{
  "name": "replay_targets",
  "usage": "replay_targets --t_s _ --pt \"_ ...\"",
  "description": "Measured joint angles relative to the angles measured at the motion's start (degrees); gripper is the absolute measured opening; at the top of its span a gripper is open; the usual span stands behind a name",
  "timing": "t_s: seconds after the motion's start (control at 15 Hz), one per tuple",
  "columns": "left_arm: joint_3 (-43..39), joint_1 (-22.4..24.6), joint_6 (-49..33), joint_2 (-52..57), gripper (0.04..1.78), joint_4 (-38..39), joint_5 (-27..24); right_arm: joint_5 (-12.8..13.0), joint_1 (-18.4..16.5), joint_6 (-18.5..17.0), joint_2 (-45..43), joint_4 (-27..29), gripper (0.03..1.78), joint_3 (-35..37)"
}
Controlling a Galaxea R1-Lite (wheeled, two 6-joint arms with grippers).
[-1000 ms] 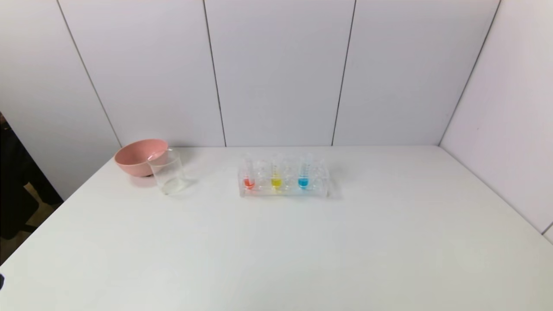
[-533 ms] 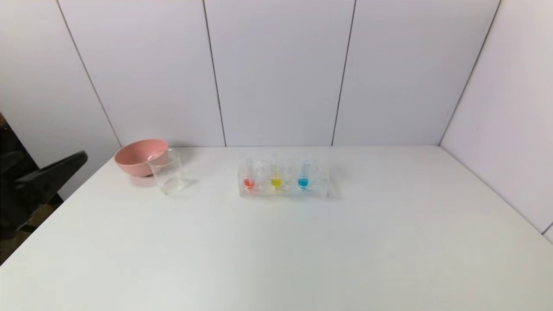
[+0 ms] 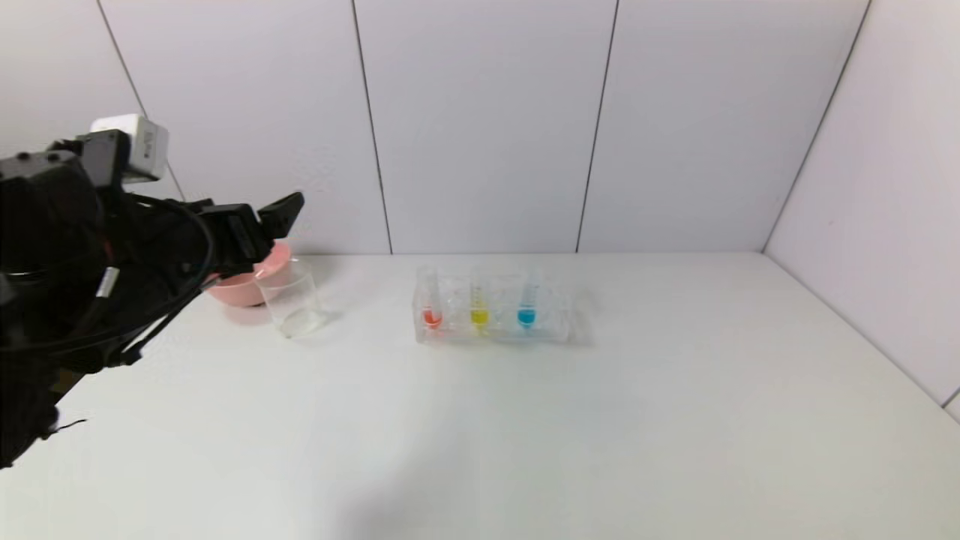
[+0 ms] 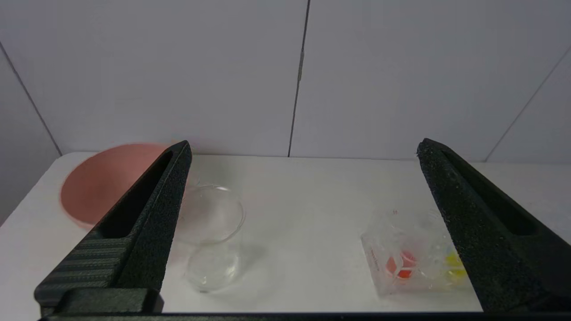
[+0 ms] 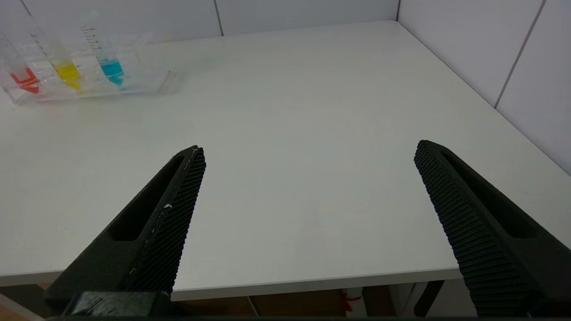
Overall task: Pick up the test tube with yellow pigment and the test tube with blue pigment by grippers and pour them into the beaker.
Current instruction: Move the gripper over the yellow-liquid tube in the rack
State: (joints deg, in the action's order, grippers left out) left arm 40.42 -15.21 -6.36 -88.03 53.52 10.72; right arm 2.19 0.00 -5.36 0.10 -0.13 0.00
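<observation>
The test tube with yellow pigment (image 3: pixel 479 306) and the test tube with blue pigment (image 3: pixel 526 304) stand upright in a clear rack (image 3: pixel 559 322) at mid table. Both also show in the right wrist view, yellow (image 5: pixel 66 67) and blue (image 5: pixel 109 66). The empty clear beaker (image 3: pixel 291 301) stands left of the rack and shows in the left wrist view (image 4: pixel 213 238). My left gripper (image 3: pixel 279 214) is open and empty, raised above the table's left side over the bowl and beaker; the wrist view shows its jaws wide apart (image 4: pixel 303 145). My right gripper (image 5: pixel 310 147) is open and empty at the table's front edge, out of the head view.
A pink bowl (image 3: pixel 241 289) sits just behind the beaker, partly covered by my left gripper. A red-liquid tube (image 3: pixel 432 309) stands at the rack's left end. White wall panels close the table at the back and the right.
My left arm has come up from the lower left into full view and moved right, toward the bowl and beaker. The tubes, rack and beaker have not moved.
</observation>
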Motion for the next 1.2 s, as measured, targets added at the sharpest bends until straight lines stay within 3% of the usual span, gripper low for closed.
replay_targets --t_s 0.6,1.2 --pt "4.8 -18.5 -3.4 -11.3 1.76 3.5 11.7 0.0 0.0 0.0 0.0 0.0 1.71 0.0" --pt "5.1 -28.2 -1.3 -22.7 1.76 14.3 19.7 0.0 0.0 -0.1 0.0 0.0 1.71 0.0"
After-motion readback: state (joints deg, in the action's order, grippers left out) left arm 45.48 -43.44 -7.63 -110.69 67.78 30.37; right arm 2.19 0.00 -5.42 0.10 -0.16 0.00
